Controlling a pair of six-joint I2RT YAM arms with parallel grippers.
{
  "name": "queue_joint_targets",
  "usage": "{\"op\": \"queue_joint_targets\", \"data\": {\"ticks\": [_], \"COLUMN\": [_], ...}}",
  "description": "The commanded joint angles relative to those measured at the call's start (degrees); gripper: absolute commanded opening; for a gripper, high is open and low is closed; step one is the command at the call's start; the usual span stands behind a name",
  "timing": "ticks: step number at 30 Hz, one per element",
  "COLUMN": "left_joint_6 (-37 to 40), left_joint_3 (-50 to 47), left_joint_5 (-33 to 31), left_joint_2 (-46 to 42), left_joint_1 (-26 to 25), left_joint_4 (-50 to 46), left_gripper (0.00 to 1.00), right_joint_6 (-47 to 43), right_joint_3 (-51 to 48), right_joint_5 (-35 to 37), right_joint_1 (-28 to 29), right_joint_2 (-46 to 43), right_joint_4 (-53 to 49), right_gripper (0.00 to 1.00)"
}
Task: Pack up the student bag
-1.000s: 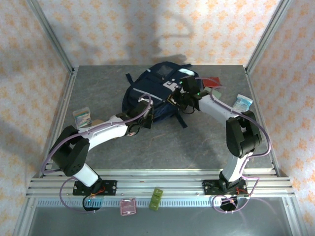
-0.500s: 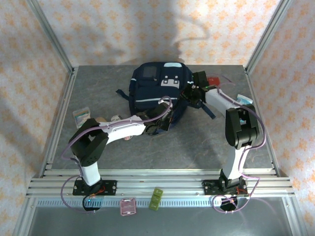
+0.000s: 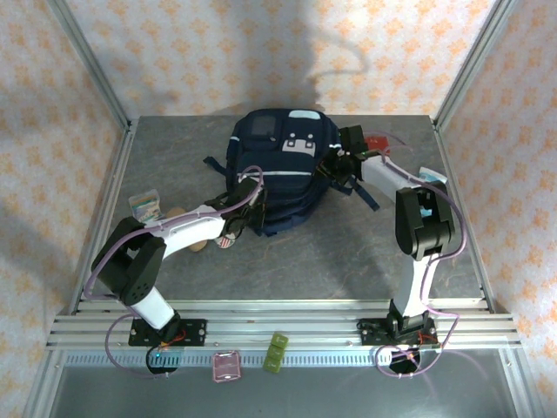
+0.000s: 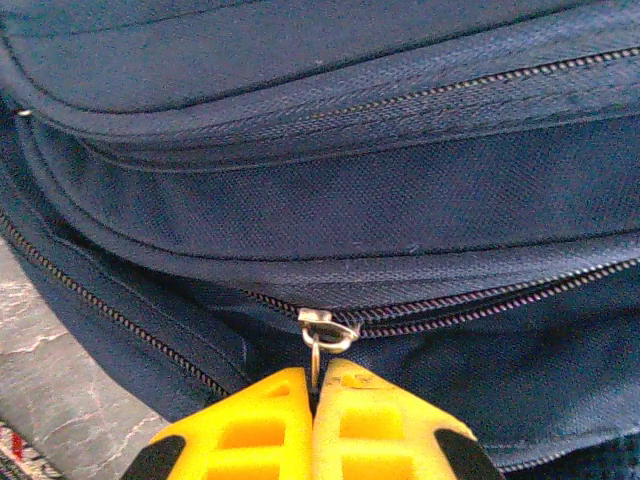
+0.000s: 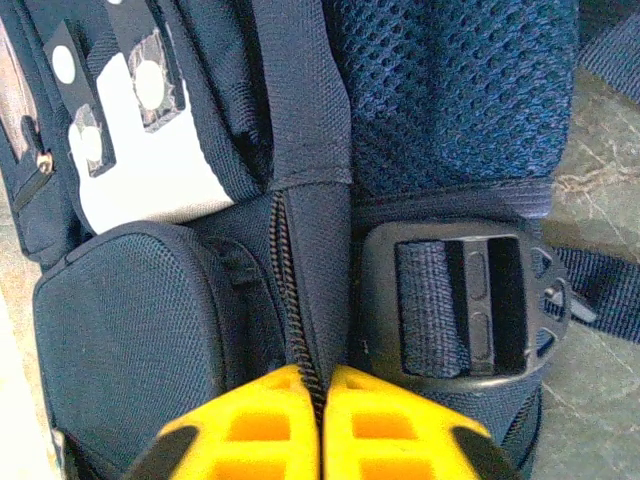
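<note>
The student bag (image 3: 280,165), navy with a white stripe and pale front patches, lies at the back middle of the table. My left gripper (image 3: 251,193) is at its near left edge. In the left wrist view its yellow fingers (image 4: 250,420) are shut on the ring of a zip pull (image 4: 324,330), the gripper (image 4: 314,377) just below the zip line. My right gripper (image 3: 336,165) is at the bag's right side. In the right wrist view this gripper (image 5: 325,378) pinches the zip seam (image 5: 290,290), between a side pocket and a black strap buckle (image 5: 470,300).
A red flat item (image 3: 377,141) and a pale blue packet (image 3: 432,178) lie right of the bag. A small striped box (image 3: 145,205) sits at the left, and a round item (image 3: 223,240) lies under the left forearm. Pink (image 3: 226,366) and green (image 3: 277,353) pieces rest by the front rail.
The bag has turned from tilted to square. My left gripper swung right along its near edge, then back left with the zip pull. The right gripper moved back and right.
</note>
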Motion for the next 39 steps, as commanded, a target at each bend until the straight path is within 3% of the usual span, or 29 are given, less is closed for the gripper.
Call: {"op": "queue_joint_targets", "data": {"ticks": [1, 7, 13, 20, 29, 31, 34, 36, 39], "left_joint_6": [-0.99, -1.73, -0.92, -1.29, -1.88, -1.8, -1.64, -1.13, -0.23], "left_joint_3": [1.01, 2.73, 3.62, 4.61, 5.0, 4.84, 4.65, 4.92, 5.19], "left_joint_5": [3.25, 6.33, 7.21, 8.72, 8.57, 8.03, 4.96, 2.07, -2.29], "left_joint_2": [-0.4, 0.47, 0.57, 1.08, 1.36, 1.62, 2.13, 2.56, 2.91], "left_joint_1": [-1.1, -2.23, -2.23, -3.0, -5.14, -5.31, -5.31, -5.22, -4.35], "left_joint_4": [-2.05, -0.57, -1.18, -0.67, -0.08, -0.14, -1.44, -2.88, -5.14], "left_gripper": [0.0, 0.0, 0.0, 0.0, 0.0, 0.0, 0.0, 0.0, 0.0], "right_joint_6": [0.77, 3.47, 13.54, 21.68, 26.7, 27.46, 29.3, 29.03, 27.41], "right_joint_3": [3.68, -7.07, -24.1, -26.15, -23.61, -23.63, -24.42, -24.76, -25.37], "right_joint_5": [-0.48, -5.73, -8.99, -9.41, -3.08, -0.35, 0.21, 0.31, 1.14], "right_joint_1": [-1.87, -0.26, 6.23, 13.19, 13.8, 13.67, 13.44, 13.36, 13.04], "right_joint_2": [-0.68, -11.67, -23.97, -19.74, -12.5, -12.11, -11.36, -11.33, -12.68], "right_joint_4": [0.93, -3.18, 7.06, 17.65, 20.64, 21.64, 24.52, 25.3, 24.25], "right_gripper": [0.28, 0.43, 0.46, 0.46, 0.45, 0.41, 0.16, 0.04, 0.0]}}
